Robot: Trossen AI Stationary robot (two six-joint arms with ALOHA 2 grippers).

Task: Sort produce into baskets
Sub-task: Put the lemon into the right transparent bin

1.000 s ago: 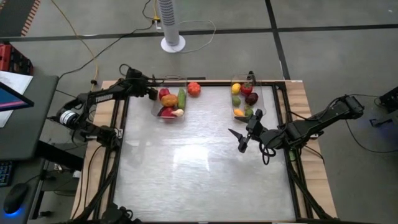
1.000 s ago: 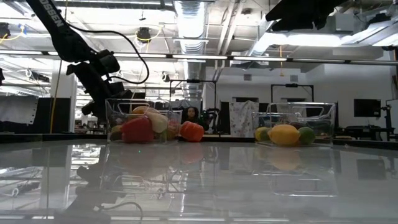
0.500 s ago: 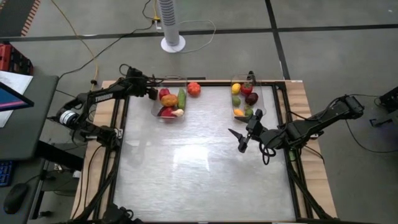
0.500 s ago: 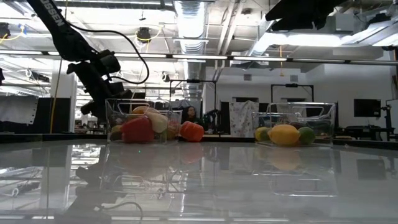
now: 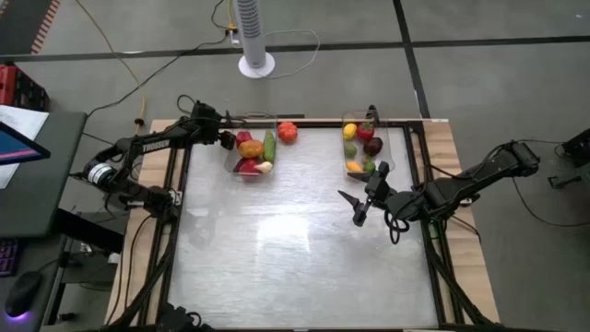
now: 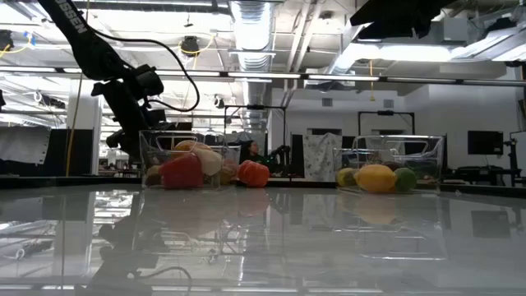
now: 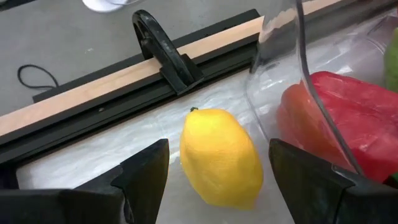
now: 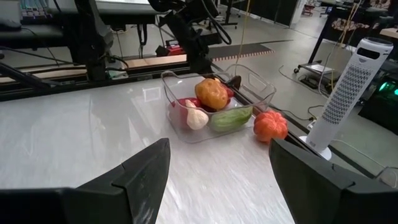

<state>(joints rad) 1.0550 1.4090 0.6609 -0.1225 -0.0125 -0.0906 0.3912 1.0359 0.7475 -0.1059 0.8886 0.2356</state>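
Two clear bins stand at the table's far side. The left bin (image 5: 251,152) holds a red pepper (image 7: 348,118), a green piece and others. The right bin (image 5: 364,148) holds yellow, green and dark pieces. A yellow lemon (image 7: 221,158) lies on the table just outside the left bin's curved wall (image 7: 280,74). My left gripper (image 7: 217,149) is open, one finger on either side of the lemon with gaps showing; in the high view my left gripper (image 5: 228,139) hides it. My right gripper (image 5: 358,208) hovers open over the table, near the right bin.
An orange-red piece (image 5: 288,132) sits on the table just right of the left bin. The black frame rail and wooden edge (image 7: 124,74) run close behind the lemon. A white tower fan (image 5: 253,37) stands on the floor beyond. The table's middle and near part is bare.
My left gripper has stayed where it was, staying open. My right arm has kept still.
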